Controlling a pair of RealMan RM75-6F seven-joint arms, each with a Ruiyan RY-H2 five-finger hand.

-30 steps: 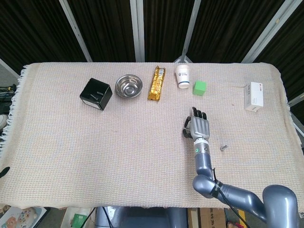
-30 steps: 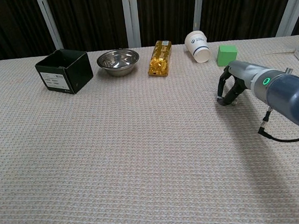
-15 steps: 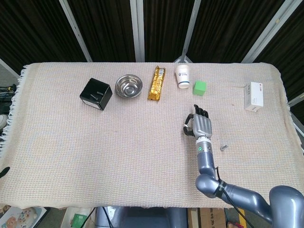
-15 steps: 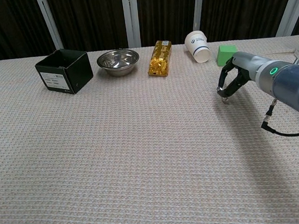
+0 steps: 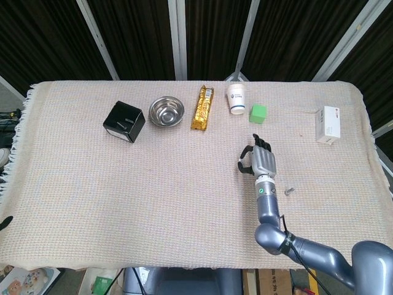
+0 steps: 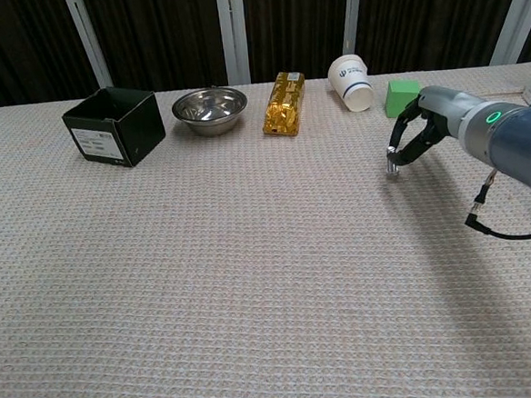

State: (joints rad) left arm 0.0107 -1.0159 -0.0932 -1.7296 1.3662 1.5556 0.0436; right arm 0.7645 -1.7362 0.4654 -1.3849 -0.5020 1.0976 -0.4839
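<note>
Right hand (image 5: 263, 161) over the cloth-covered table (image 5: 86, 184), holding a small metal piece between thumb and index finger. Just beyond, toward the far edge: small green cube (image 5: 258, 114), matte, square-faced, with white paper cup (image 5: 236, 99) beside it. Nothing between.

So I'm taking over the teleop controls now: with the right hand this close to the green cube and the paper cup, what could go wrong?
1. The right hand hovers just short of the small green cube; reaching on with its fingers curled may push the cube away instead of enclosing it.
2. The white paper cup lies on its side close beside the cube and looks light; a wide approach could roll it.
3. A small grey screw-like piece lies beside the forearm and might get swept along.
</note>
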